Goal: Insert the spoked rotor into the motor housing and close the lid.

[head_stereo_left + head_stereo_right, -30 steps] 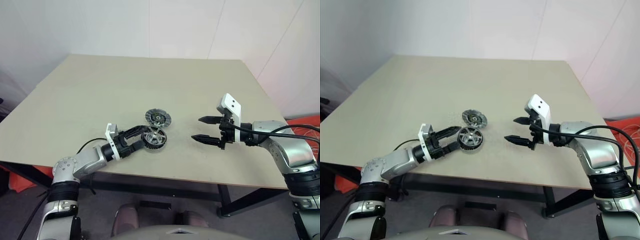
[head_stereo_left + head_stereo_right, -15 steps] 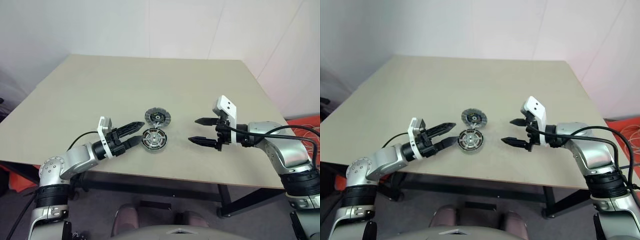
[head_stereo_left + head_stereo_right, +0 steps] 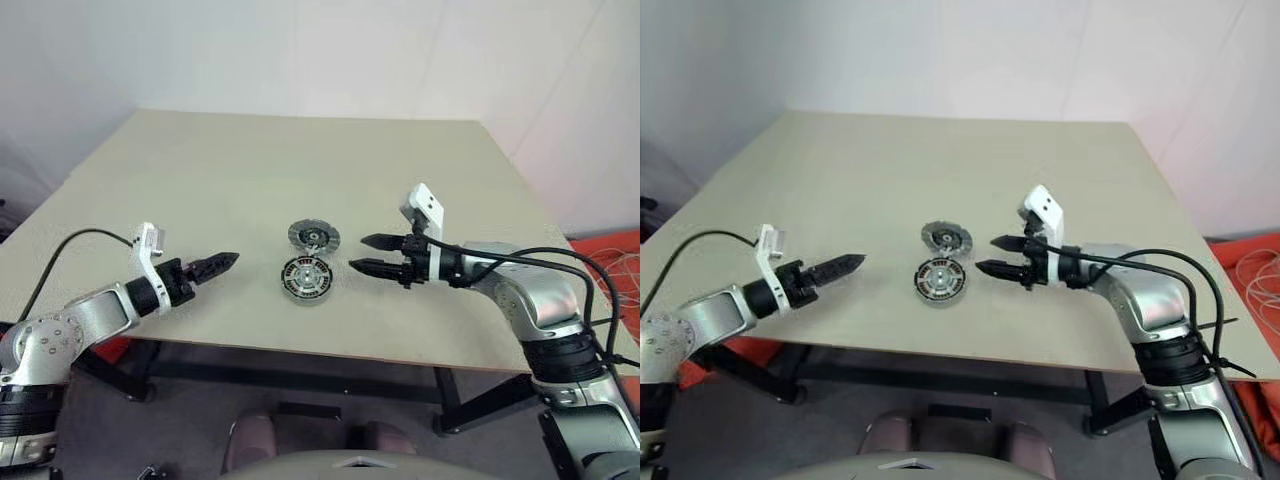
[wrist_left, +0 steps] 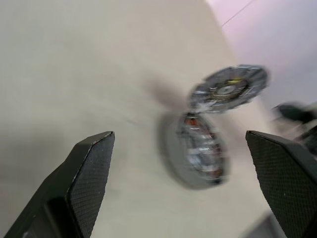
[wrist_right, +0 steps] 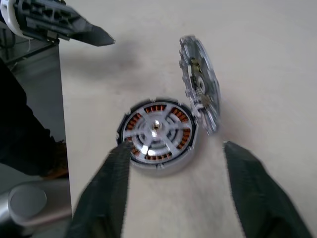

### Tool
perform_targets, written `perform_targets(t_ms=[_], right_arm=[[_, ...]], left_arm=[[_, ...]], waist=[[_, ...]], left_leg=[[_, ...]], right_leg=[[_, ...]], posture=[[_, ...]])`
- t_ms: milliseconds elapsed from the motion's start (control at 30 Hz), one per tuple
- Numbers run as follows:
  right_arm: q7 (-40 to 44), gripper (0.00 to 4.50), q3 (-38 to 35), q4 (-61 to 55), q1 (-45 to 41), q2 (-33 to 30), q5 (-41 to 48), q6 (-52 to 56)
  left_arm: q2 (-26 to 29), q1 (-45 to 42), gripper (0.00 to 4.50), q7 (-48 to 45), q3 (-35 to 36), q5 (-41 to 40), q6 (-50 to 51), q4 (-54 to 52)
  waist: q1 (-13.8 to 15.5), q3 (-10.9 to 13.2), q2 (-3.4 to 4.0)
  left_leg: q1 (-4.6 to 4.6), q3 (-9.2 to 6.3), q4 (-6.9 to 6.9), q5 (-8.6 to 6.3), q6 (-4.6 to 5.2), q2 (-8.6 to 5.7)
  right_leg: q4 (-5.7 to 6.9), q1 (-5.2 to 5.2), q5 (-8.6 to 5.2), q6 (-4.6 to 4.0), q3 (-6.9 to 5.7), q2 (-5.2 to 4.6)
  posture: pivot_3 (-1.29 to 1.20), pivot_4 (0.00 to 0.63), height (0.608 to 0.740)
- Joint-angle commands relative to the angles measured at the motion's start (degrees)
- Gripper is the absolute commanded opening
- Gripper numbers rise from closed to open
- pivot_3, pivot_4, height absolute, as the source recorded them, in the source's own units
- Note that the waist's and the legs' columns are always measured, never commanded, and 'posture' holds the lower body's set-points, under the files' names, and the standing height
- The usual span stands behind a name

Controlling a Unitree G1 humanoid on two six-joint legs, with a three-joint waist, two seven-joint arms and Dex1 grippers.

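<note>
Nearest you, the motor housing (image 3: 306,278) lies flat on the table (image 3: 200,180) near its front edge, open face up, with what looks like the spoked rotor (image 5: 156,128) already seated inside the copper ring, though you cannot be sure from here that it is fully down. Your right gripper (image 3: 365,254) is the closer hand: it hovers just beside the housing on its right, tips pointing toward it, jaws partly apart and holding nothing. Your left gripper (image 3: 222,263) sits well apart on the other side, jaws spread wide and empty. Just beyond the housing, touching or nearly touching its far rim, the lid (image 3: 314,237) stands tilted up. So the lid is ahead and slightly left of the right fingertips; being round, it favours no grip axis, and the right arm has the shorter reach.
</note>
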Motion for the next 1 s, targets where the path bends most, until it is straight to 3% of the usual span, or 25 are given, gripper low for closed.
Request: perform_targets(t_ms=[33, 233, 367, 433, 567, 800, 1000], right_arm=[[-0.82, 2.09, 2.84, -0.21, -1.04, 1.84, -1.99, -2.72], [0.47, 0.04, 8.63, 2.26, -4.30, 5.72, -4.78, -5.86], [-0.39, 0.04, 11.78, 7.72, -7.31, 8.42, -9.22, -10.66], [-1.55, 0.04, 11.79, 12.31, -9.64, 12.12, -9.81, -12.39], [-1.95, 0.04, 11.31, 19.45, -12.27, 16.16, -11.10, -14.89], [1.77, 0.04, 19.03, 30.66, -11.48, 15.18, -20.09, -20.29], [1.61, 0.04, 15.70, 30.61, -12.51, 16.29, -18.61, -20.56]], left_arm=[[0.92, -0.98, 4.50, -9.41, -2.10, 12.74, -10.39, -0.20], [2.35, -2.18, 4.50, -20.68, -2.83, 26.21, -22.68, 4.14], [1.84, -3.57, 4.50, -26.61, -1.81, 28.44, -25.78, 6.62], [2.77, -5.23, 4.50, -27.34, -2.37, 28.03, -21.14, 7.21], [1.32, -6.70, 4.50, -28.84, -3.01, 32.34, -25.63, 7.05], [-0.48, -6.68, 4.50, -30.09, -3.85, 34.91, -25.57, 5.75], [-1.15, -6.79, 4.50, -30.30, -3.44, 35.72, -25.59, 5.81]], waist=[[0.04, -0.01, -0.04], [-0.52, 0.00, -0.01], [-1.33, 0.00, -0.01], [-1.57, 0.00, -0.02], [-1.78, 0.01, -0.01], [-1.82, 0.01, 0.03], [-1.77, 0.00, 0.02]], left_leg=[[-0.02, 0.00, 0.00, 0.00, 0.01, -0.02], [0.08, 0.00, -0.10, 0.04, -0.07, 0.10], [0.07, 0.01, -0.11, 0.04, -0.07, 0.07], [0.07, 0.01, -0.11, 0.04, -0.08, 0.07], [0.06, 0.01, -0.10, 0.07, -0.14, 0.09], [-0.04, 0.01, -0.10, 0.06, -0.12, 0.08], [0.20, 0.03, -0.10, 0.06, -0.12, 0.07]], right_leg=[[0.00, 0.00, 0.00, 0.00, 0.01, -0.02], [0.18, -0.06, 0.02, -0.05, 0.00, 0.07], [0.18, -0.06, 0.03, -0.08, 0.03, 0.06], [0.21, -0.08, 0.06, -0.14, 0.03, 0.06], [0.41, -0.20, 0.11, -0.26, 0.04, 0.06], [0.40, -0.24, 0.31, -0.61, 0.05, 0.05], [0.43, -0.06, 0.09, -0.32, 0.07, 0.05]], posture=[[0.00, 0.000, 0.740], [0.00, 0.000, 0.740], [0.00, 0.000, 0.740], [0.00, 0.000, 0.740], [0.00, 0.000, 0.740], [0.00, 0.000, 0.740], [0.00, 0.000, 0.740]])
